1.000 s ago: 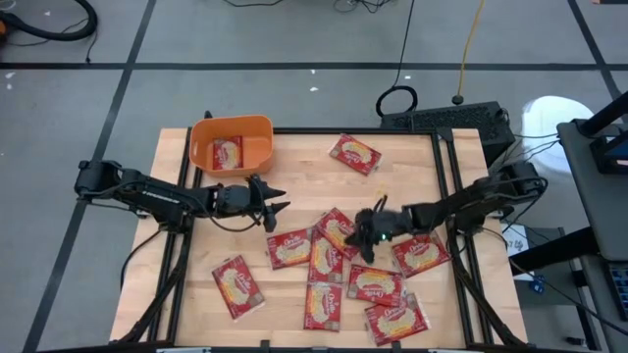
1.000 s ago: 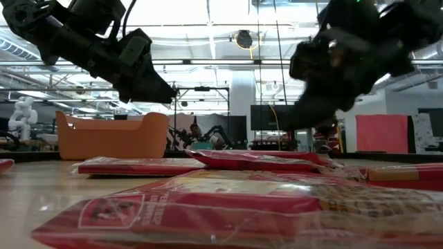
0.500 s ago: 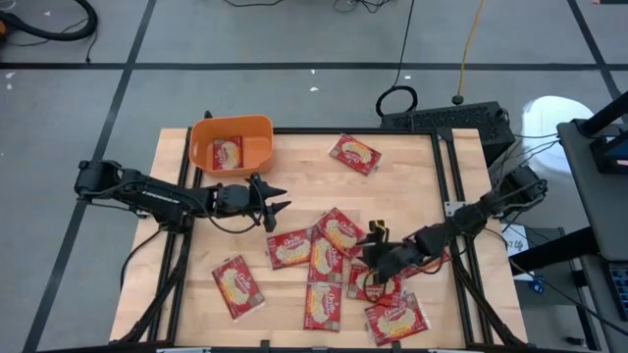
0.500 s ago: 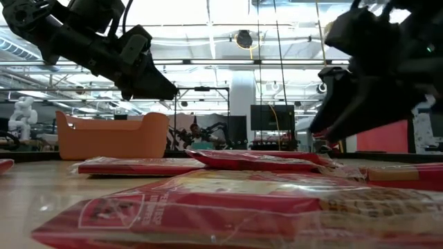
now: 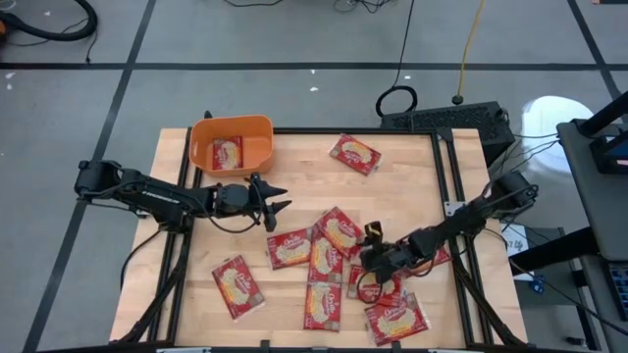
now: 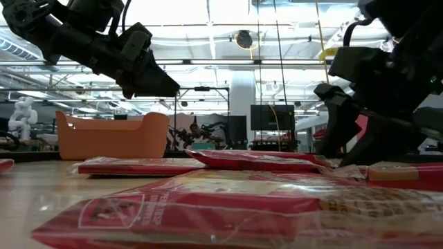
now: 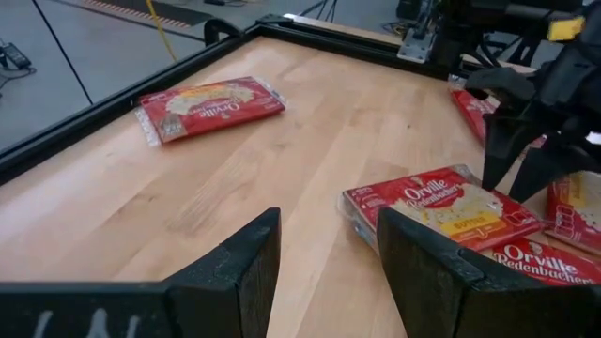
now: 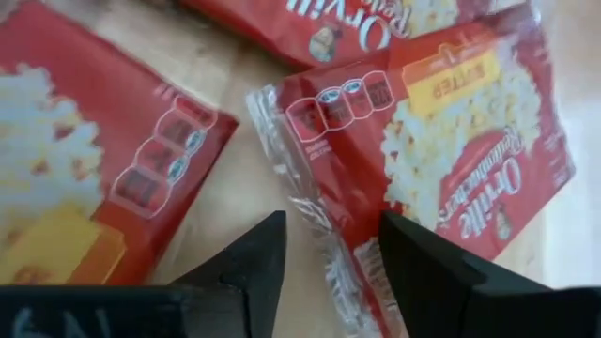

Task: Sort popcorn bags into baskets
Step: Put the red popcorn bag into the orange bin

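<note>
Just beneath the right gripper [image 8: 324,272], whose fingers are standing spread and empty, the crinkled clear edge of one popcorn bag [image 8: 451,160] is lying between the tips, with another bag [image 8: 84,188] just beside it. If the fingers are closing on that thin seal alone, it could be slipping out or dragging the neighbour along. Well beyond, the left gripper [image 5: 276,208] is hanging spread and empty near the orange basket [image 5: 263,126], which is holding one bag already.

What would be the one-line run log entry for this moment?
right end effector: open, low over popcorn bag | left end effector: open, empty, beside basket | one bag in basket
</note>
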Controlling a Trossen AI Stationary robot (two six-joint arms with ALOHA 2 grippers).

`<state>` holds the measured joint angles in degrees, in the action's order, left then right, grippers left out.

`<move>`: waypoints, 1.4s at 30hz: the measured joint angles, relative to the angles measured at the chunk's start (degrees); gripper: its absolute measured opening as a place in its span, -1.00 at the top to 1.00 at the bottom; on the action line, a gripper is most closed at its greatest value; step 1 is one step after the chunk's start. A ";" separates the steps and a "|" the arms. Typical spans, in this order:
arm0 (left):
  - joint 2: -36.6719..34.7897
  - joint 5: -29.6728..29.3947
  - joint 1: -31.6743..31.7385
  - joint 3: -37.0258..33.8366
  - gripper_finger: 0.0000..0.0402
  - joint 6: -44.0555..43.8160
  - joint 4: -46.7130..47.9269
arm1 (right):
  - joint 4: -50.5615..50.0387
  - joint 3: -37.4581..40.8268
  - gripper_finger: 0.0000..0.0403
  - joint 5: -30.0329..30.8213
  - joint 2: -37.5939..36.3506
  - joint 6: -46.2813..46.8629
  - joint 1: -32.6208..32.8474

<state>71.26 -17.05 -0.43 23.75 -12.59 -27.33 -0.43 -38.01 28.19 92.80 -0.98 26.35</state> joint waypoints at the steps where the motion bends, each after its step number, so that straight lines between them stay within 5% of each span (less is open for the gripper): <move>1: 0.00 0.01 0.00 0.00 0.10 0.01 0.00 | 0.53 0.01 0.26 1.08 0.63 0.23 -0.10; 9: 0.00 -0.01 0.02 0.00 0.10 -0.05 -0.06 | 6.62 0.25 0.94 2.72 1.67 -4.82 -2.47; 19: 0.00 5.47 -3.48 0.00 0.09 5.29 -2.01 | 21.30 0.25 0.99 9.66 -5.25 -15.54 -4.89; 28: -0.02 3.91 -8.90 0.00 -0.08 14.85 -11.82 | 37.84 -1.15 1.00 9.02 -8.86 -26.09 -11.86; 35: -0.02 -1.32 -9.17 0.00 -0.34 14.92 -13.49 | 37.97 -8.45 1.00 -1.88 -8.86 -33.16 -17.04; 42: -0.02 -1.12 -8.98 0.00 -0.23 13.82 -12.75 | 40.05 -11.41 1.00 -15.00 -8.88 -37.20 -21.17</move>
<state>71.24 -18.17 -9.41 23.75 1.23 -40.08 39.62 -49.42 13.19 83.92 -38.18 5.18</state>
